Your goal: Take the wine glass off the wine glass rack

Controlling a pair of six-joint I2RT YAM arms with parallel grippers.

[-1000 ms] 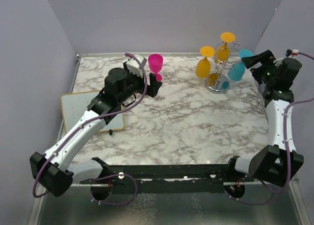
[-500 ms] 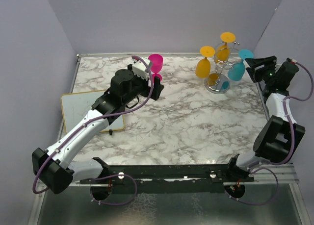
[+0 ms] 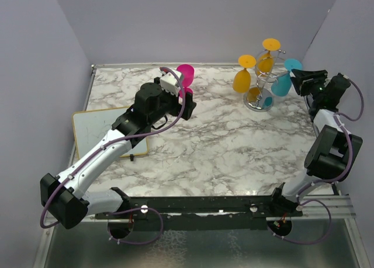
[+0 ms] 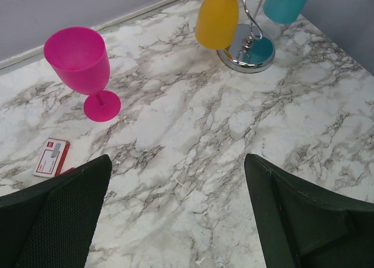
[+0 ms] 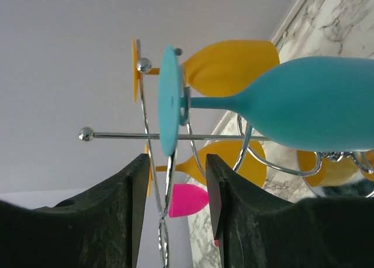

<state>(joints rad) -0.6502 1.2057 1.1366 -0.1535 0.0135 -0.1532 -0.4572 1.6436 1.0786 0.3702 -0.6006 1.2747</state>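
The wine glass rack (image 3: 260,88) is a silver wire stand at the far right of the table, with its round base also in the left wrist view (image 4: 248,49). A teal glass (image 3: 282,83) and two yellow glasses (image 3: 242,80) hang upside down from it. My right gripper (image 3: 300,77) is open beside the teal glass's foot (image 5: 169,98). In the right wrist view, the gripper (image 5: 174,163) has a rack wire (image 5: 175,137) and the foot's edge between its tips. A pink glass (image 4: 79,61) stands upright on the table. My left gripper (image 4: 176,163) is open and empty near it.
A white board (image 3: 108,131) lies at the table's left edge. A small red and white card (image 4: 51,157) lies near the pink glass. The right wall stands close behind my right arm. One of the yellow glasses (image 5: 231,58) hangs behind the teal one (image 5: 315,101).
My right arm has folded up and closer to the wall while its gripper stays at the teal glass's foot. My left gripper has shifted a little lower, near the pink glass.
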